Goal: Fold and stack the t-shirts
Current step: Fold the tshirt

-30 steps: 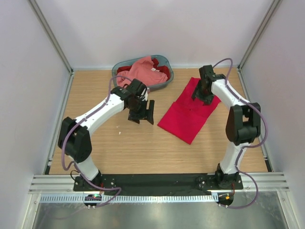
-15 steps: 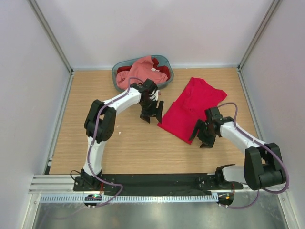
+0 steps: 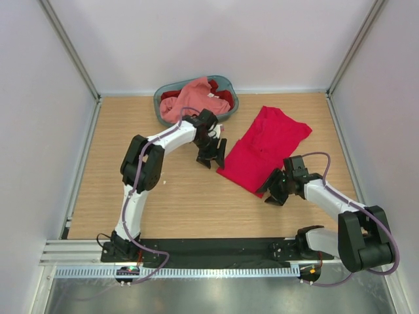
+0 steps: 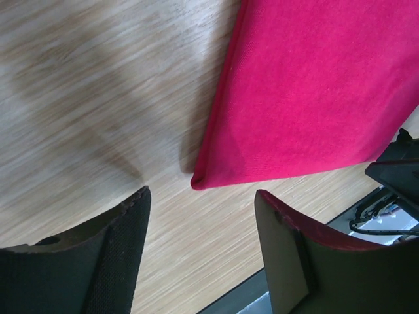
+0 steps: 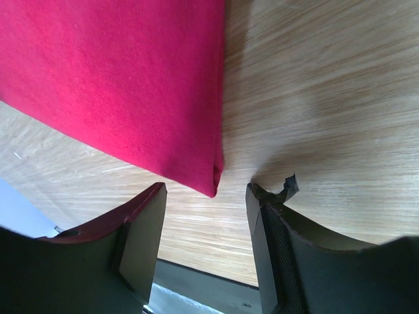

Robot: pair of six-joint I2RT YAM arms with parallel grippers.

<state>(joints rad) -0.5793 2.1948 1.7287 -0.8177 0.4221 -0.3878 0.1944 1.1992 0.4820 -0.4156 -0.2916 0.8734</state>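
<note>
A bright crimson t-shirt lies folded into a long strip on the wooden table, right of centre. My left gripper hovers at the strip's near-left corner, open, with only bare wood between its fingers. My right gripper stands open at the strip's nearest corner, which lies just ahead of its fingertips and is not pinched. A salmon pink t-shirt and a darker red one lie crumpled in the basket.
The grey-blue oval basket stands at the back of the table, just behind the left arm. White walls with metal corner posts close in the table on three sides. The black mounting rail runs along the near edge.
The right arm swung from the shirt's far end down to its nearest corner. The left gripper moved right, up to the shirt's near-left corner. The shirt's far end now lies uncovered.
</note>
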